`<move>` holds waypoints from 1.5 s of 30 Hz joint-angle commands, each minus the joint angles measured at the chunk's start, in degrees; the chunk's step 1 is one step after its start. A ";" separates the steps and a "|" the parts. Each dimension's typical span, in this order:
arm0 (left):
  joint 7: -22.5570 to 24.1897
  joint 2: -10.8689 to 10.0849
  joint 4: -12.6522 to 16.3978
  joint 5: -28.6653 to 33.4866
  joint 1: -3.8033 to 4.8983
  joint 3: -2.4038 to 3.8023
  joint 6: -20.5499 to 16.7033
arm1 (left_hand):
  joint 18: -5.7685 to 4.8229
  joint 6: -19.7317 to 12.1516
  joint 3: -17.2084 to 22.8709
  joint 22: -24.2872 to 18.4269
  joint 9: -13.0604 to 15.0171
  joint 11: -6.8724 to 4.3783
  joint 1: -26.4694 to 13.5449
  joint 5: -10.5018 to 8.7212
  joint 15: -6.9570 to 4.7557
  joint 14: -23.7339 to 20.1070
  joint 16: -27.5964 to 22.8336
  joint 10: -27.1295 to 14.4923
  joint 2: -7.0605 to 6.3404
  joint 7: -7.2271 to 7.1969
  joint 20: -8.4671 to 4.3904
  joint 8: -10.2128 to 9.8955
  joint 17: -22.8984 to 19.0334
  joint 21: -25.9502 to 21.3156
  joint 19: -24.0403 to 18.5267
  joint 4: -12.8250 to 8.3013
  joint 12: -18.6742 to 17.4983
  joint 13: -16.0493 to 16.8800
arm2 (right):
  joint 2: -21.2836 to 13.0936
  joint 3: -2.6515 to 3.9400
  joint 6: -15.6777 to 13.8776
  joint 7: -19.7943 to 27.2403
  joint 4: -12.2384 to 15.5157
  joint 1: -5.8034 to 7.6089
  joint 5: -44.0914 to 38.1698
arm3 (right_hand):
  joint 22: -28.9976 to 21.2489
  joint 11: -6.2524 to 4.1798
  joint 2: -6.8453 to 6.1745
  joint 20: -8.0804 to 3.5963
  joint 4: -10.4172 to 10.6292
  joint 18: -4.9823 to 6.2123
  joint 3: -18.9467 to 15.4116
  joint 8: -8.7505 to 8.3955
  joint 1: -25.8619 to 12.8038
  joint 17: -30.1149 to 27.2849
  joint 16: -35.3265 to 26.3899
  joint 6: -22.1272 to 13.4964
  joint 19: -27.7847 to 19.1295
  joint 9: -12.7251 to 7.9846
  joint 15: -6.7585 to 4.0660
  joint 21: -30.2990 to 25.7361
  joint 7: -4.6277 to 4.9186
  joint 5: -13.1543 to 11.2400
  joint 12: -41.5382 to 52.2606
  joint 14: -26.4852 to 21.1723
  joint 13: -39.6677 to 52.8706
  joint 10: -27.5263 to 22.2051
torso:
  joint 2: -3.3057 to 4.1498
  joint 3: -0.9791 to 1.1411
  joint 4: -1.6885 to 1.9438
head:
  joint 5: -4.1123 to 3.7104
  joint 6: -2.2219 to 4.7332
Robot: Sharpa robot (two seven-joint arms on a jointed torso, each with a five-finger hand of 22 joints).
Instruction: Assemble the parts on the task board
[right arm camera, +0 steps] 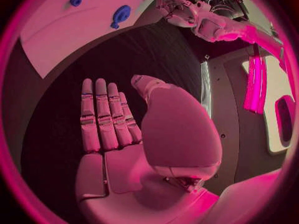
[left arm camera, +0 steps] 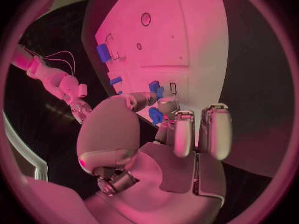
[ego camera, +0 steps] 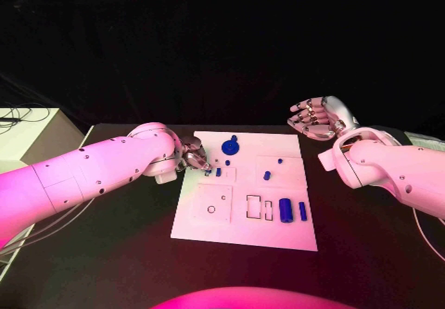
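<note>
The white task board [ego camera: 243, 222] lies in the middle of the black table. My left hand [ego camera: 193, 156] reaches over its left edge. In the left wrist view its thumb and a finger pinch a small blue part [left arm camera: 155, 116] just above the board [left arm camera: 187, 40]. Two more small blue parts [ego camera: 218, 172] [ego camera: 227, 163] lie right beside those fingertips. A round blue disc [ego camera: 232, 147] sits at the board's far end, and two long blue parts [ego camera: 287, 210] stand near its right edge. My right hand [ego camera: 315, 118] hangs raised beyond the far right corner, fingers straight [right arm camera: 102, 117], holding nothing.
Other small blue parts [ego camera: 267, 174] sit mid-board, beside several outlined slots and a round hole [ego camera: 211, 209]. A pale cabinet [ego camera: 27, 138] stands off the table's left side. Bare black table [ego camera: 111, 257] runs along both sides of the board.
</note>
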 commanded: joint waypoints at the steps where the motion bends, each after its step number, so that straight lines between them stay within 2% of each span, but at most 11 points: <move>1: -0.34 0.38 -0.51 -4.12 0.13 0.06 4.11 | -0.53 0.81 10.33 5.21 -0.06 -0.14 0.13 0.33 -0.40 5.96 0.25 0.20 0.23 -0.57 -0.02 0.23 15.09 0.20 0.19 -10.65 -0.41 -0.07 | 0.11 0.02 1.07 0.24 -0.02 -0.03 -0.17 | -0.09 0.27 -0.02 0.08 -0.07 0.72 -0.22 -0.25 -0.53 -0.10 -0.31 -0.10 -0.18 -0.07 0.46 -0.15 1.35 0.39 -0.38 -0.05 -0.12 -0.03 | -0.03 -0.02 0.06 | -0.03 -0.04; 9: -0.48 1.04 -1.12 -6.38 0.18 0.04 3.85 | -0.55 0.98 10.34 5.32 -0.09 -0.16 0.12 0.97 -0.43 5.96 0.25 0.34 0.16 -0.58 -0.03 0.16 15.09 0.26 0.27 -10.74 -0.36 0.05 | 0.23 0.02 1.56 0.24 -0.08 -0.04 -0.20 | -0.61 0.40 0.00 0.19 -0.05 0.70 -0.47 -0.42 -0.78 -0.39 -0.63 -0.21 -0.37 -0.16 0.59 -0.18 1.46 0.40 -0.50 -0.21 -0.47 -0.25 | 0.03 -0.05 0.06 | 0.10 -0.01; 14: -0.45 1.34 -1.09 -7.78 0.18 0.03 3.43 | -0.59 1.06 10.33 5.49 -0.11 -0.18 0.11 1.22 -0.44 5.96 0.25 0.42 0.14 -0.59 -0.04 0.14 15.09 0.35 0.38 -10.76 -0.33 0.11 | 0.27 0.02 1.73 0.31 -0.10 -0.04 -0.20 | -0.87 0.44 0.01 0.24 0.02 0.70 -0.65 -0.47 -0.98 -0.52 -0.75 -0.21 -0.45 -0.20 0.64 -0.17 1.49 0.40 -0.53 -0.23 -0.62 -0.32 | 0.03 -0.06 -0.06 | 0.21 -0.04; 26: -0.45 2.04 -1.33 -8.27 0.16 -0.08 3.09 | -0.60 1.09 10.33 5.50 -0.12 -0.19 0.11 1.33 -0.44 5.96 0.25 0.44 0.14 -0.60 -0.05 0.13 15.09 0.36 0.39 -10.77 -0.32 0.12 | 0.35 0.02 1.78 0.36 -0.10 -0.04 -0.21 | -0.99 0.46 0.02 0.26 0.03 0.71 -0.73 -0.50 -1.05 -0.59 -0.82 -0.21 -0.48 -0.22 0.66 -0.17 1.50 0.43 -0.56 -0.25 -0.69 -0.36 | 0.08 -0.09 0.01 | 0.23 -0.18; 28: -0.45 2.08 -1.36 -8.27 0.16 -0.10 3.17 | -0.60 1.09 10.33 5.50 -0.12 -0.19 0.11 1.33 -0.44 5.96 0.25 0.44 0.14 -0.60 -0.05 0.13 15.09 0.36 0.39 -10.77 -0.32 0.12 | 0.34 0.02 1.77 0.36 -0.09 -0.04 -0.21 | -0.99 0.46 0.02 0.26 0.03 0.71 -0.73 -0.50 -1.05 -0.59 -0.82 -0.21 -0.48 -0.22 0.66 -0.17 1.50 0.43 -0.56 -0.25 -0.69 -0.36 | 0.09 -0.05 -0.01 | 0.25 -0.25; 39: -0.53 1.78 -1.25 -8.24 0.16 -0.15 4.42 | -0.60 1.09 10.33 5.50 -0.12 -0.19 0.11 1.33 -0.44 5.96 0.25 0.44 0.14 -0.60 -0.05 0.13 15.09 0.36 0.39 -10.77 -0.32 0.12 | 0.29 0.02 1.76 0.34 -0.09 -0.04 -0.21 | -0.99 0.46 0.02 0.26 0.03 0.71 -0.73 -0.50 -1.05 -0.59 -0.82 -0.21 -0.48 -0.22 0.66 -0.17 1.50 0.43 -0.56 -0.25 -0.69 -0.36 | 0.04 -0.11 0.09 | 0.19 -0.47; 45: -0.54 1.69 -1.17 -8.24 0.16 -0.15 4.48 | -0.59 1.15 10.30 5.47 -0.13 -0.19 0.08 1.51 -0.45 5.96 0.25 0.41 0.11 -0.61 -0.05 0.10 15.09 0.34 0.37 -10.78 -0.44 -0.06 | 0.30 0.02 1.77 0.33 -0.13 -0.04 -0.21 | -0.99 0.46 0.02 0.26 0.03 0.71 -0.73 -0.50 -1.05 -0.59 -0.82 -0.21 -0.48 -0.22 0.66 -0.17 1.50 0.43 -0.56 -0.25 -0.69 -0.36 | 0.05 -0.10 0.00 | 0.33 -0.46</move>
